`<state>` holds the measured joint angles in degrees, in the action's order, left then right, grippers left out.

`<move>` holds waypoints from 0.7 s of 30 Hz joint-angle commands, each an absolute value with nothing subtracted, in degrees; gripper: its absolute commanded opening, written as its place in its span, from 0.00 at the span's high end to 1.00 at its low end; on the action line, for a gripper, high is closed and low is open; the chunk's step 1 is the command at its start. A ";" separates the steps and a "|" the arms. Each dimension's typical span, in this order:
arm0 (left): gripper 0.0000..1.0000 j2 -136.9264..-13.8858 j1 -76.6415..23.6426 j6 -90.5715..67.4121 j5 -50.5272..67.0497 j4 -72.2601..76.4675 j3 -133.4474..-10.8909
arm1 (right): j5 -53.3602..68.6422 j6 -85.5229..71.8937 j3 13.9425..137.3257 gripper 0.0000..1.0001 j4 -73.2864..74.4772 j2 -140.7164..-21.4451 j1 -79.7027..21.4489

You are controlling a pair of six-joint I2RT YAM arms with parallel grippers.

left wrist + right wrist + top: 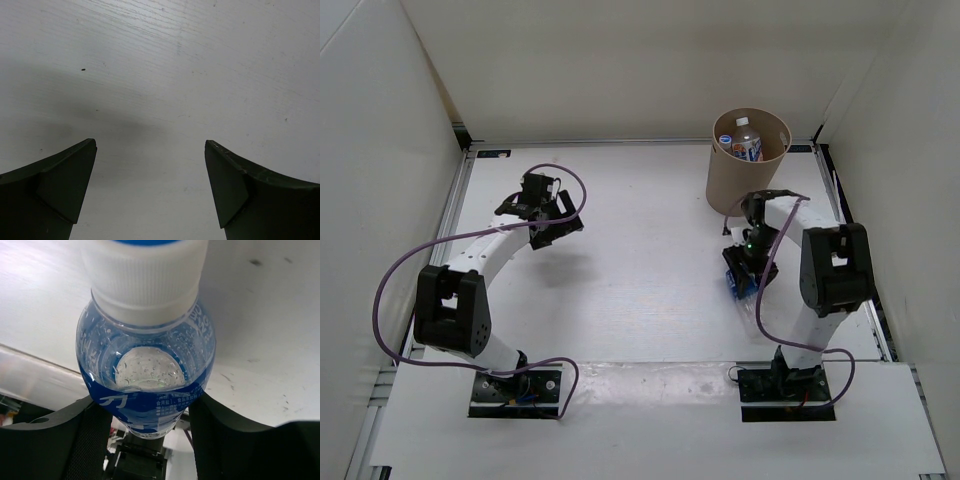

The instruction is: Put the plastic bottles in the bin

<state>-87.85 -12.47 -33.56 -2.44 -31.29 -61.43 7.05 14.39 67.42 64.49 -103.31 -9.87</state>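
The tan bin (732,175) stands at the back right with two bottles inside. My right gripper (744,272) is shut on the bottle with the blue label (147,385), a clear bottle with a white cap, held between both fingers just in front of the bin. In the top view the blue label (735,283) shows under the gripper. My left gripper (548,215) is open and empty at the back left, over bare table (165,90). The slim clear bottle is out of view.
White walls enclose the table on three sides. The right arm's body (832,270) stands close to the right wall. A purple cable (400,270) loops off the left arm.
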 commanded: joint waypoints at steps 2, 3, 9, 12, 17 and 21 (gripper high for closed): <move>0.00 -86.39 -12.13 -33.75 -2.64 -31.20 -62.40 | 14.41 14.77 72.14 1.00 63.81 -97.22 -12.65; 0.00 -86.66 -12.04 -33.84 -2.64 -31.20 -62.66 | 15.20 14.07 73.46 1.00 63.46 -95.90 -12.83; 0.00 -87.63 -12.04 -33.40 -2.37 -31.38 -63.98 | 18.01 12.75 79.88 1.00 58.64 -87.81 -16.26; 0.00 -87.63 -12.22 -33.14 -2.63 -31.82 -64.51 | 20.91 9.85 83.13 1.00 51.19 -81.32 -15.21; 0.00 -87.45 -12.04 -32.78 -2.73 -31.91 -64.08 | 22.68 6.76 85.16 1.00 24.75 -75.23 -11.35; 0.00 -87.71 -12.04 -33.05 -2.46 -31.47 -63.90 | 17.06 4.41 98.64 1.00 17.41 -80.93 -7.50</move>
<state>-87.88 -12.45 -33.43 -2.42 -31.70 -62.65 19.59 7.64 89.80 31.27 -77.19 -10.33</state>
